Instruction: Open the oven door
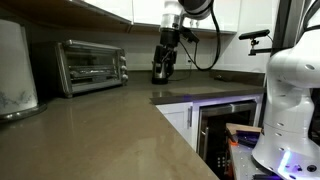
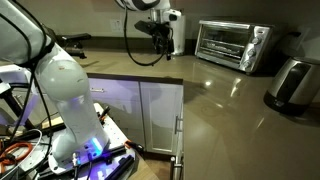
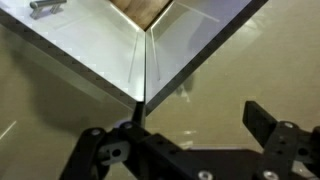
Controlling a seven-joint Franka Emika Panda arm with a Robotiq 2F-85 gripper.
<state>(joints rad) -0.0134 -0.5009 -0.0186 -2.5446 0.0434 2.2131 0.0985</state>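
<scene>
The toaster oven stands at the back of the counter against the wall. Its glass-paned oven door (image 1: 92, 66) is shut, with the bar handle along its top; it also shows in an exterior view (image 2: 222, 42). My gripper (image 1: 162, 72) hangs high above the counter, well to the side of the oven and apart from it, as an exterior view (image 2: 163, 42) also shows. In the wrist view my gripper (image 3: 195, 140) is open and empty, over bare counter near a corner of its edge. The oven door is out of the wrist view.
A silver kettle (image 2: 292, 82) stands on the counter near the oven; it also shows in an exterior view (image 1: 15, 65). A dark built-in appliance with bluish light (image 1: 225, 125) sits under the counter. A white robot base (image 2: 60, 90) stands beside the cabinets.
</scene>
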